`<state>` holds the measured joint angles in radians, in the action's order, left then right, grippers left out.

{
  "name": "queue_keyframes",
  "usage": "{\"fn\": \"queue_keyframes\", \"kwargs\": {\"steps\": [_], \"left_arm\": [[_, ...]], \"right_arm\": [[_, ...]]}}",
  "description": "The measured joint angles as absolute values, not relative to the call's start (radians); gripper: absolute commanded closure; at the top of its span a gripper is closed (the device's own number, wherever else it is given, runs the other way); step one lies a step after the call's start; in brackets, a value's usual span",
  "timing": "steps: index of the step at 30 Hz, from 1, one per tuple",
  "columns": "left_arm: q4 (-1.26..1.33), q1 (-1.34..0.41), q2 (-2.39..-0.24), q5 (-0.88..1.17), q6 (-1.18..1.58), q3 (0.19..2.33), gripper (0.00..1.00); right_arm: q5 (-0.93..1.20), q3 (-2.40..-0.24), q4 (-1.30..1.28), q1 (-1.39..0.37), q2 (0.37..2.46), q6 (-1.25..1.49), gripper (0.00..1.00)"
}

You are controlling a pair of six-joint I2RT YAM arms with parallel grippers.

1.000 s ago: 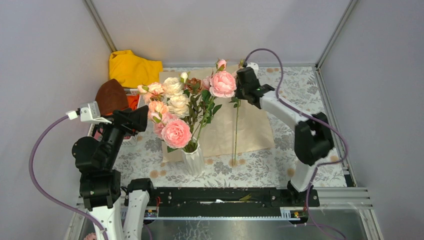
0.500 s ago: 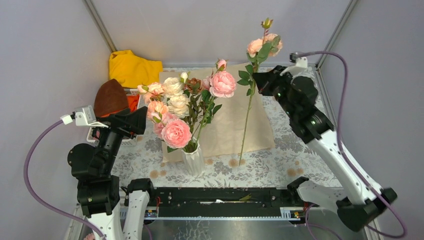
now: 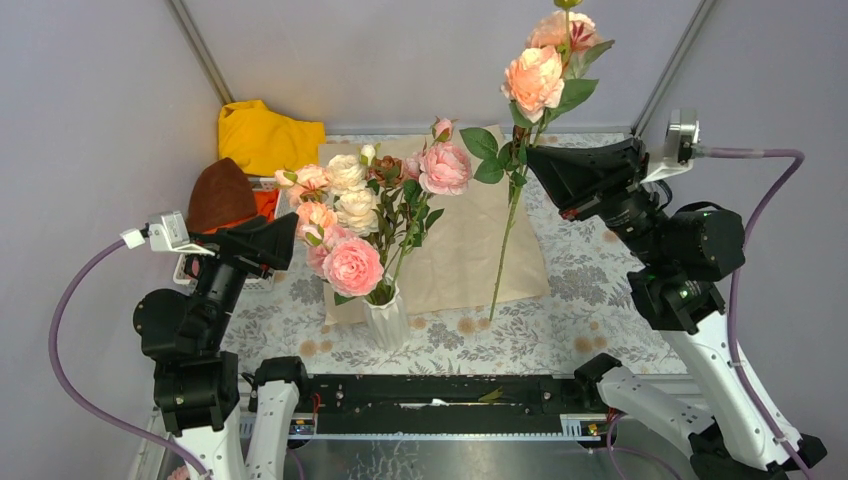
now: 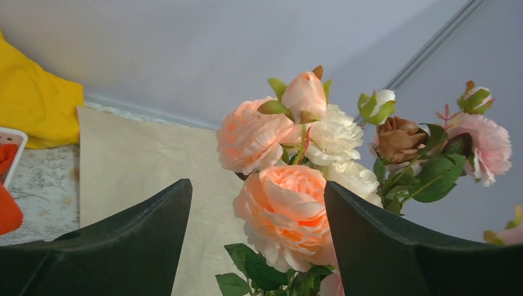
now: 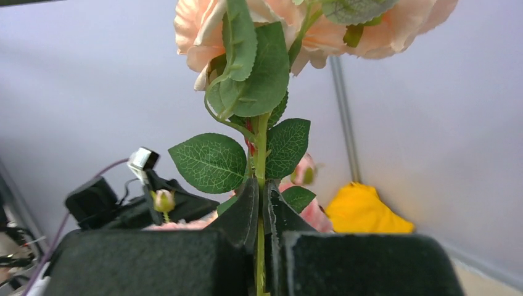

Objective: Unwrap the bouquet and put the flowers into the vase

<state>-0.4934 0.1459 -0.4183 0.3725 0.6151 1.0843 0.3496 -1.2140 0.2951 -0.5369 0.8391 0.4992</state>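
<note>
The right arm has swung up and back, lifting its flower off the kraft paper; the right gripper is clamped on the green stalk just under the leaves, so the stalk hangs near upright, blooms on top. The vase stands below and to its left, nearer the left gripper, which hovers wide open, holding nothing.

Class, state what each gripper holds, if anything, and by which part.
The right gripper holds a peach rose by its green stem, jaws shut just below the leaves. The left gripper, jaws open, holds nothing.
</note>
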Motion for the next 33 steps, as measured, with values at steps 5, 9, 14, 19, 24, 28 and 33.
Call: {"fn": "queue_keyframes", "kwargs": {"steps": [5, 9, 14, 19, 24, 28, 33], "left_arm": [[-0.453, 0.146, -0.418, 0.401, 0.651, 1.070, 0.14], [-0.446, 0.146, -0.419, 0.408, 0.662, 1.063, 0.15], [-0.441, 0.146, -0.419, 0.409, 0.664, 1.063, 0.14], [-0.442, 0.146, -0.419, 0.407, 0.656, 1.063, 0.14], [-0.447, 0.146, -0.419, 0.389, 0.624, 1.063, 0.14], [-0.449, 0.146, -0.419, 0.376, 0.599, 1.063, 0.14], [-0.451, 0.146, -0.419, 0.355, 0.564, 1.063, 0.14]], "right_arm": [[0.440, -1.266, 0.405, -0.542, 0.909, 0.541, 1.00], [0.461, -1.345, 0.433, -0.629, 1.022, 0.535, 1.00], [0.449, -1.425, 0.378, -0.879, 1.161, 0.410, 1.00], [0.428, -1.394, 0.412, -0.989, 1.198, 0.320, 1.00], [0.406, -1.335, 0.530, -1.018, 1.198, 0.284, 1.00], [0.378, -1.275, 0.705, -1.036, 1.200, 0.283, 1.00], [0.374, -1.258, 0.833, -1.045, 1.253, 0.283, 1.00]]}}
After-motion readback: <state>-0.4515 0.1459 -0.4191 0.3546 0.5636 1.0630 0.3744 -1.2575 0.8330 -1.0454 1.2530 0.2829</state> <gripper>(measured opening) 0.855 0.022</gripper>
